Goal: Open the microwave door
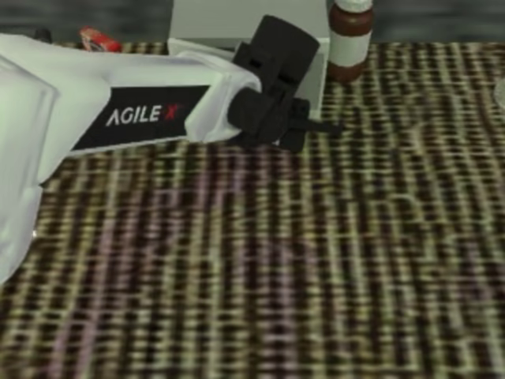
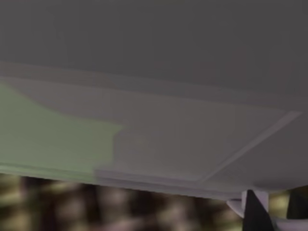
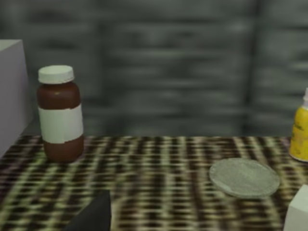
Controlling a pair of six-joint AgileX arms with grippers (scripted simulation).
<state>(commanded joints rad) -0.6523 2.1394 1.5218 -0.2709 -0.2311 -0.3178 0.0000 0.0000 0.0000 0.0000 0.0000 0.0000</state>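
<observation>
While left arm reaches across desk, left gripper sits at microwave front, far edge; finger state: cannot tell. Microwave door fills left wrist view. Right gripper unseen in top view.

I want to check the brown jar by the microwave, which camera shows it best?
The right wrist view: the brown jar stands whole and upright there, with white lid and white label, on the patterned table. The top view catches it at the far edge, its lid cut off, right of the microwave. The left wrist view does not show it.
</observation>
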